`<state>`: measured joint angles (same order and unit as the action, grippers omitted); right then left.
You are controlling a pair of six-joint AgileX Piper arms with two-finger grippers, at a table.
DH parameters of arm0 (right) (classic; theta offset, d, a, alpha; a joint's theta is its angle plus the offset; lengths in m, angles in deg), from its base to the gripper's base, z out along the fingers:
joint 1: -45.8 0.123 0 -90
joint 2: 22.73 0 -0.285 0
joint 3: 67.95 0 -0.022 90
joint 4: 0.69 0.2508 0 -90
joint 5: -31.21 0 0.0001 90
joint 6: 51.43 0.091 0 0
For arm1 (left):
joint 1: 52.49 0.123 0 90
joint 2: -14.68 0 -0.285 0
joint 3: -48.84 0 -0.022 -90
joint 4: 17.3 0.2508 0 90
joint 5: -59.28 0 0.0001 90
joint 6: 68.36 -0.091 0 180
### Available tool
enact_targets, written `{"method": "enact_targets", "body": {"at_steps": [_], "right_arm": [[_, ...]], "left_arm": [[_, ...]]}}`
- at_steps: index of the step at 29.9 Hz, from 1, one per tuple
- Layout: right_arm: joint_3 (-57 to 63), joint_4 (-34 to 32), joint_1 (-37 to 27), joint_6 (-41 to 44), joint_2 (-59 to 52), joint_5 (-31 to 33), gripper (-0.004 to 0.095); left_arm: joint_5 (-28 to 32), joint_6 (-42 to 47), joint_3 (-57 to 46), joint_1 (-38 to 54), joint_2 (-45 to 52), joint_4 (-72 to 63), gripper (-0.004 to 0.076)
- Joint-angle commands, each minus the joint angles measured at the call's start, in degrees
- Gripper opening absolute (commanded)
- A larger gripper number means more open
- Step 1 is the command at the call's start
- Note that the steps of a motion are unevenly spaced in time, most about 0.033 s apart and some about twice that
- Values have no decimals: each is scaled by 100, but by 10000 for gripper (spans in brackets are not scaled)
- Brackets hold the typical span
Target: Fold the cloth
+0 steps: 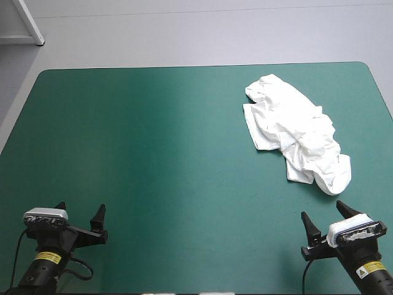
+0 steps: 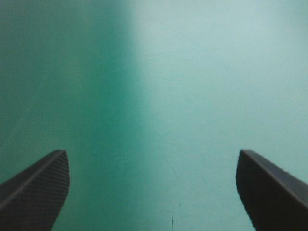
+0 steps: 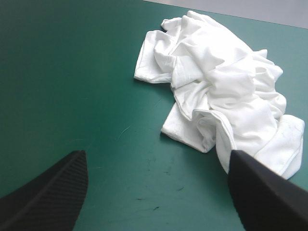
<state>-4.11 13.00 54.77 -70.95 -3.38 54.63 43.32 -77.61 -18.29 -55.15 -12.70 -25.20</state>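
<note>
The crumpled T-shirt (image 1: 295,135) is shown on the table (image 1: 153,153); both pairs of jaws are spread wide, empty. Layers may be pinched together if the heap is seized.

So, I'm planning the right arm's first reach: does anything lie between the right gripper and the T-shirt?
Nothing visible does. Only bare teal-green cover separates the open right gripper from the crumpled T-shirt ahead of it.

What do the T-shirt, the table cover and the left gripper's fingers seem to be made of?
T-shirt: thin soft cloth, matt white, lying in limp creases.
Teal-green cover: smooth sheet, perhaps vinyl or rubber, with soft glare and fine scratches.
Left gripper's fingers: black, matt, probably plastic or rubber, finely ribbed surface.
</note>
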Motion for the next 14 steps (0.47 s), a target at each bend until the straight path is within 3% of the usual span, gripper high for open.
{"method": "enact_targets", "body": {"at_steps": [1,14], "right_arm": [[-162,14,15,1,63,-390,741],[-296,-30,15,1,93,-332,741]], "left_arm": [[372,24,168,-32,-62,-47,673],[345,24,249,-32,-62,-124,673]]}}
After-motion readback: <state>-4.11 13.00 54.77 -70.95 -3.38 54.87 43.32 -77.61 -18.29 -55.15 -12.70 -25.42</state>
